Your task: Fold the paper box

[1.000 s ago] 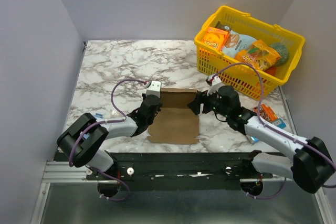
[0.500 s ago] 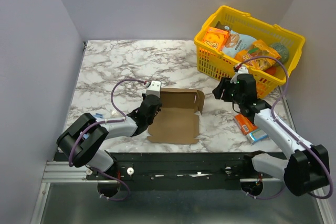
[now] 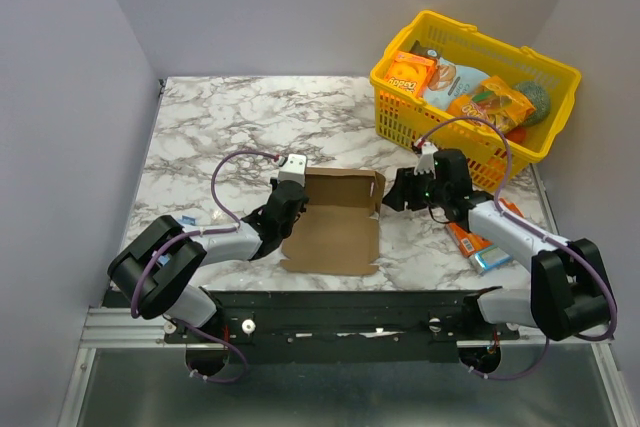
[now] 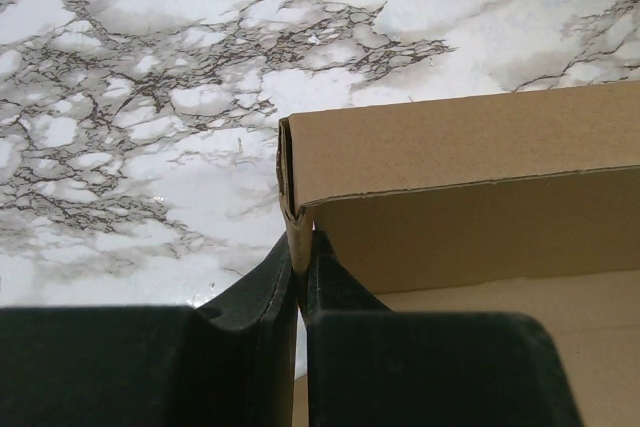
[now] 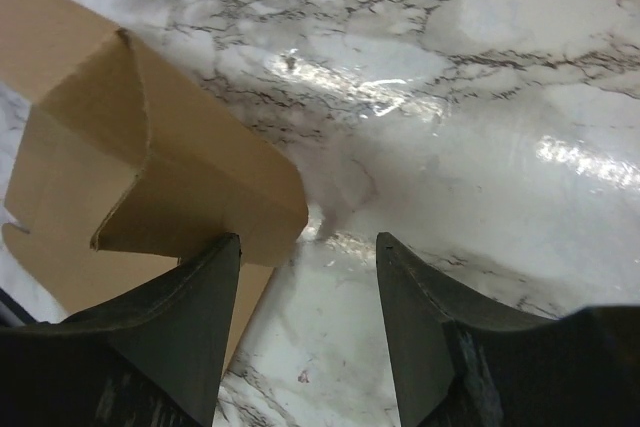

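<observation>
The paper box (image 3: 335, 222) is a brown cardboard blank lying on the marble table, with its back wall and right side flap standing up. My left gripper (image 3: 293, 199) is shut on the box's left wall near the back corner. In the left wrist view the thin cardboard edge (image 4: 296, 209) is pinched between the black fingers (image 4: 270, 287). My right gripper (image 3: 397, 194) is open just right of the box's raised right flap. The right wrist view has the flap (image 5: 150, 167) beside the gripper's (image 5: 308, 243) left finger, with its corner partly between the fingers.
A yellow basket (image 3: 450, 147) full of snack packs stands at the back right, close behind my right arm. An orange snack box (image 3: 468, 239) and a blue packet (image 3: 492, 260) lie under the right forearm. Small scraps (image 3: 200, 217) lie near the left arm.
My right gripper left the box's right edge, lifted toward the basket, then came back down beside the box. The right flap now stands up. The left gripper has not moved.
</observation>
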